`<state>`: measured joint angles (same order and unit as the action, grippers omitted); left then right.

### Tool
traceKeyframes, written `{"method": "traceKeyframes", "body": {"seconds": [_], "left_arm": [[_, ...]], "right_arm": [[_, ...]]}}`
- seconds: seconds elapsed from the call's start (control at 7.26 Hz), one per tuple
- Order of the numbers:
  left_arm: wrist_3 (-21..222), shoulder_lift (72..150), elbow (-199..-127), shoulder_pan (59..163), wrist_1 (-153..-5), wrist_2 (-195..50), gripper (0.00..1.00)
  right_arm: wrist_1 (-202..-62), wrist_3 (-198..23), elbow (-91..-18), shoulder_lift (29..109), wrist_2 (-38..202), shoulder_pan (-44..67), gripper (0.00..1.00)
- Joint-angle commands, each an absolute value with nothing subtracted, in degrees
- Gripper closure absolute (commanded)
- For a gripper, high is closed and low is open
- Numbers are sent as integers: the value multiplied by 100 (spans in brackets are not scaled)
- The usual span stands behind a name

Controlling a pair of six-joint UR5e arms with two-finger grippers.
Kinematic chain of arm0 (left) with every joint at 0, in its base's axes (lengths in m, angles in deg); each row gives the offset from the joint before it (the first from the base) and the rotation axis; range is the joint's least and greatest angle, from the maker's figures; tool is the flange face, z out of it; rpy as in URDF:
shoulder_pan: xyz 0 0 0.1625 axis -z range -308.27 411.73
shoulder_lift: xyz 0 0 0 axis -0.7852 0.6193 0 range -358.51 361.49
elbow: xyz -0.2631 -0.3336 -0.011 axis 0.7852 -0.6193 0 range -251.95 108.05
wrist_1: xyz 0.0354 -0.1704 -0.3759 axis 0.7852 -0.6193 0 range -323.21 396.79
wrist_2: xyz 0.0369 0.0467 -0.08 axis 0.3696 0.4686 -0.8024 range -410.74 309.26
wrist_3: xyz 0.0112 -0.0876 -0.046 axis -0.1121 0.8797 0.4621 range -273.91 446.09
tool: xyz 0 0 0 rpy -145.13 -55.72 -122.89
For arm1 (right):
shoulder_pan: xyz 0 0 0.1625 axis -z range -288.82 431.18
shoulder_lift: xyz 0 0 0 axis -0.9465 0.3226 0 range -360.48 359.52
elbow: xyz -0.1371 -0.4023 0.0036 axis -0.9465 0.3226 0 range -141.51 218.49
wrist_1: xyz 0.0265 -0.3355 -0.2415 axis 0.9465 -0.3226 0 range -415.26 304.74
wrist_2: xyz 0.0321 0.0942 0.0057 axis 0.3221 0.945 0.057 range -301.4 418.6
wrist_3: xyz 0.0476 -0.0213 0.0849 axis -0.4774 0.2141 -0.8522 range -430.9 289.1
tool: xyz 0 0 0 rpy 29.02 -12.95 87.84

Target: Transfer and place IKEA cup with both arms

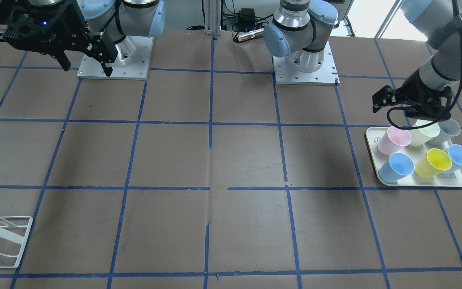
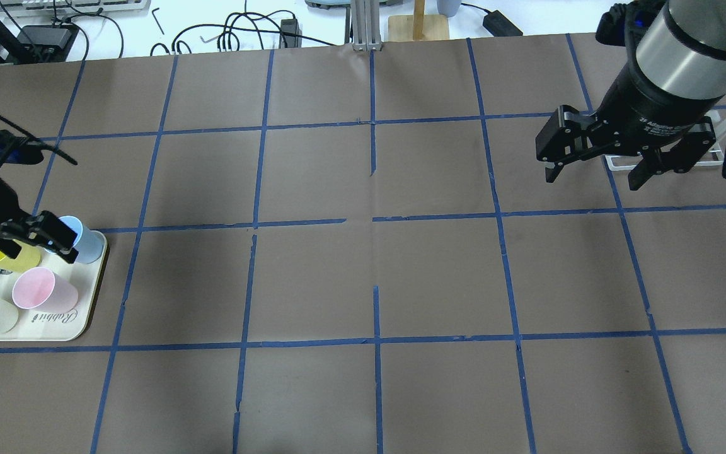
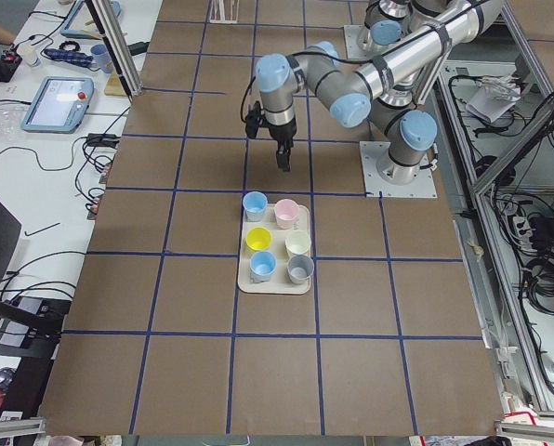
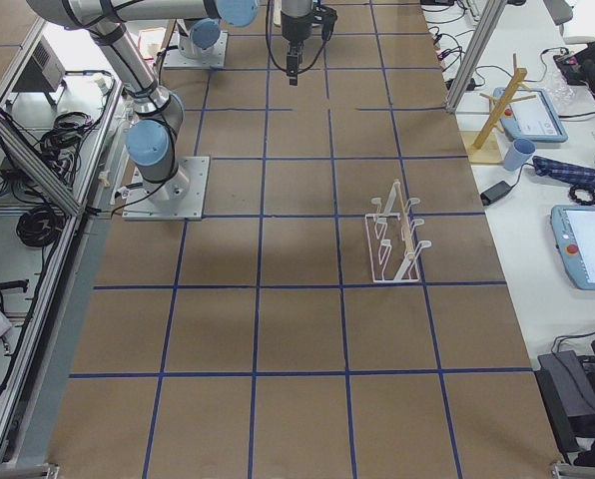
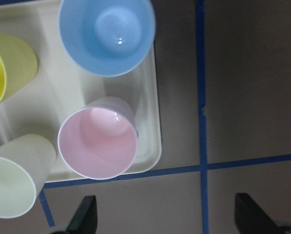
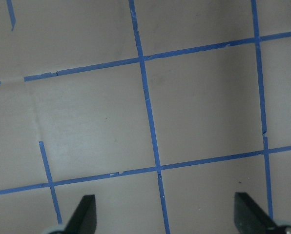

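Brown paper-covered surface [image 2: 438, 265] with a blue tape grid. A cream tray [image 2: 89, 315] with rounded corners sits at the robot's left end.

The IKEA cup [image 5: 97, 141] stands upright, mouth up, in the corner of the tray facing the mid-surface on the robot's side. A cream-white cup [image 5: 16, 175] is just beside it, a grey cup [image 5: 106, 34] is the next one along the same tray edge, and a yellow cup [image 5: 9, 68] stands further in.

Left claw [image 2: 35, 246] hangs beside the tray with its jaws spread wide, holding nothing and touching no cup. Right claw [image 2: 593, 178] is well apart from the tray, high over the far end, also wide and empty. A white wire rack [image 4: 395, 239] stands well apart from the tray at that same end.

The cup looks like smooth matte plastic, thin-walled and tapered, with a round rim wider than the base and no handle. It is probably very light, stiff enough to hold, but the wall may flex under a hard squeeze. The sides are likely slippery and the taper could let it slide in the jaws.

Best hold looks like a rim pinch, one finger inside and one outside, on the side toward the tray edge, away from the cream-white cup. A light push could tip it.
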<state>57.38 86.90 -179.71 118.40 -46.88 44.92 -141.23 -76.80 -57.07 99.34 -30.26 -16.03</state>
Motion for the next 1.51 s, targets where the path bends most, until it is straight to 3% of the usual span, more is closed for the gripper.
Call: {"method": "traceKeyframes", "body": {"seconds": [0.0, 0.41, 0.83, 1.38], "left_arm": [[8150, 8717, -17175, 13691, -5099, 4392, 0], [8961, 9095, -15881, 14244, -5857, 4075, 0], [8557, 9376, -15633, 14165, -5639, 3910, 0], [8169, 9193, -15746, 14182, -5365, 4013, 0]], "right_arm": [[-14121, -7644, -5696, 9927, -3034, -1601, 0], [-14130, -7643, -5696, 9936, -3025, -1601, 0], [-14121, -7643, -5678, 9954, -3034, -1592, 0], [-14121, -7643, -5678, 9963, -3017, -1583, 0]]}}
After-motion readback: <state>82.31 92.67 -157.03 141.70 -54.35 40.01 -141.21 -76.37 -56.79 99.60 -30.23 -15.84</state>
